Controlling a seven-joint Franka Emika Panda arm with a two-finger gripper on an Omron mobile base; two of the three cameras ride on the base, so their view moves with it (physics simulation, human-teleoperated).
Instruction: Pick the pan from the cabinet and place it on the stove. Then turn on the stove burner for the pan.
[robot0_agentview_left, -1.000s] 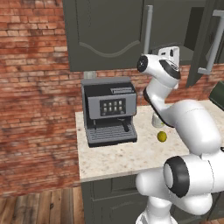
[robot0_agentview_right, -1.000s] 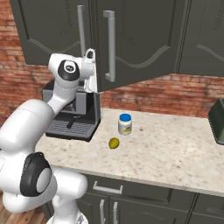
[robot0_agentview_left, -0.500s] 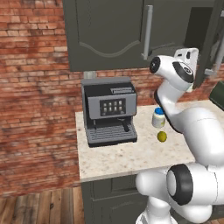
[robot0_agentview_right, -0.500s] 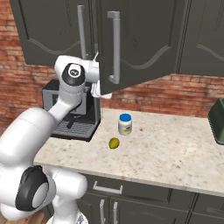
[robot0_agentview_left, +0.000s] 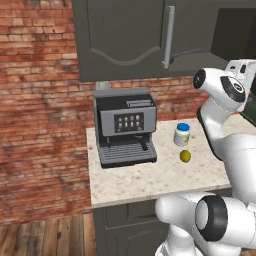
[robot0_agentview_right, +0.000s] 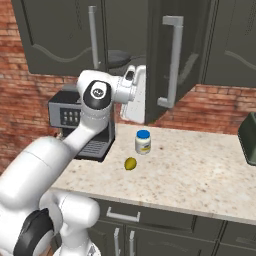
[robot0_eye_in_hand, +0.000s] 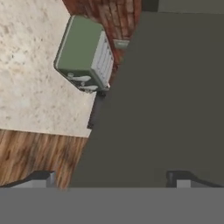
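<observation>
With its door swung wide, the tall dark grey cabinet (robot0_agentview_right: 165, 55) shows the round dark pan (robot0_agentview_right: 119, 57) upper-left of the spread, empty pincer (robot0_agentview_right: 131, 102).

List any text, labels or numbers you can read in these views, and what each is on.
No text can be read anywhere.
Coffee machine: its front panel shows a grid of small light icons, too small to read.
Jar with blue lid: white body, no legible label.
Green appliance in the hand view: pale marks on its side, too blurred to read.
Cabinet doors and counter: no markings.
</observation>
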